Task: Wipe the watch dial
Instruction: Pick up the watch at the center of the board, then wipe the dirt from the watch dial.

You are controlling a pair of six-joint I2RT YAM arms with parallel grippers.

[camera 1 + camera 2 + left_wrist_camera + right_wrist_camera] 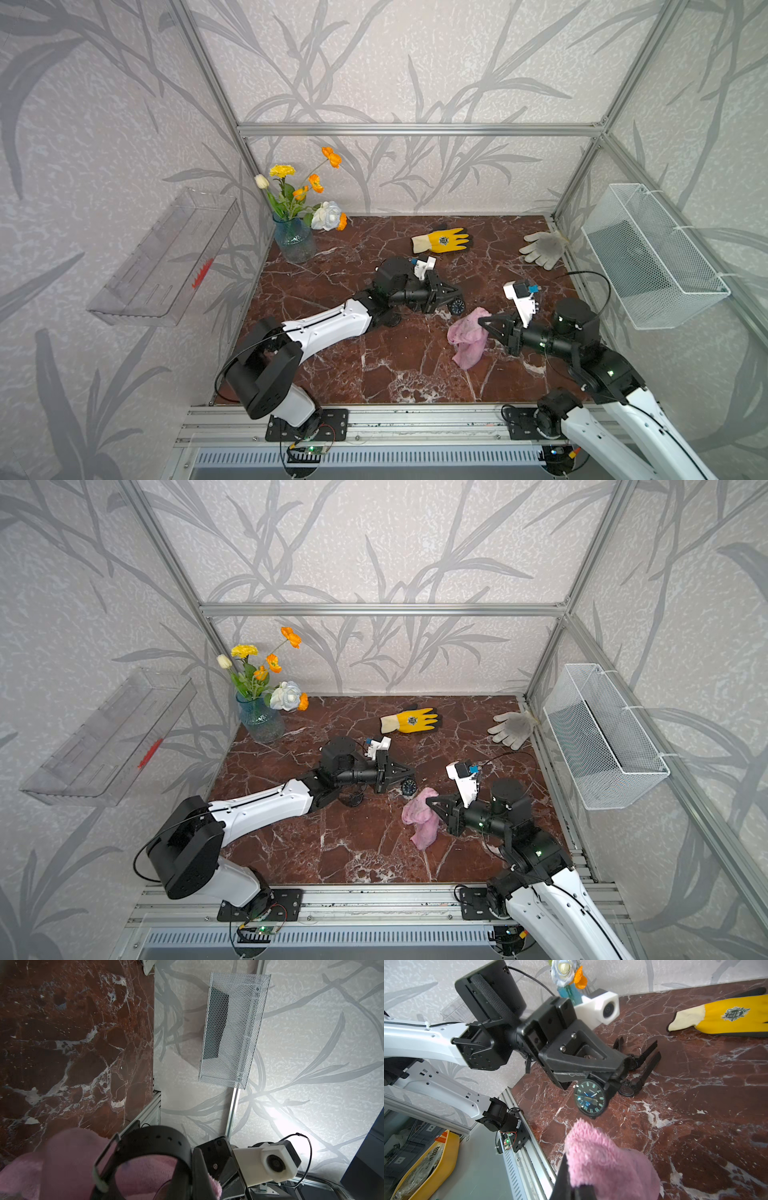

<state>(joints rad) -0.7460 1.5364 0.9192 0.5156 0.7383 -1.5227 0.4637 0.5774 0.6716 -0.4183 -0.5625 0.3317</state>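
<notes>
Prep looks done, the wipe itself not yet. L end effector [612,1073] is clamped on the black wristwatch [589,1098], gripping at the case/strap w/ the dial turned out toward the R arm. As far as I can judge, the watch is held well clear of the bench [332,374]. In both top views it sits a bit past bench centre, toward 3 o'clock. R end effector [484,323] is closed on a bunched pink cloth [602,1159], which in a top view hangs at approx 5 o'clock of the wristwatch [457,306]. R wrist view shows a small gap btwn the cloth's tip and the dial glass: near, not touching. So the watch is gripped and presented, and the cloth is gripped. Left to do: bring the cloth onto the glass and rub across it, prob. several passes. Yellow glove [440,241] at 12 o'clock of the watch and grey glove [542,248] toward 2 o'clock play no part.
</notes>
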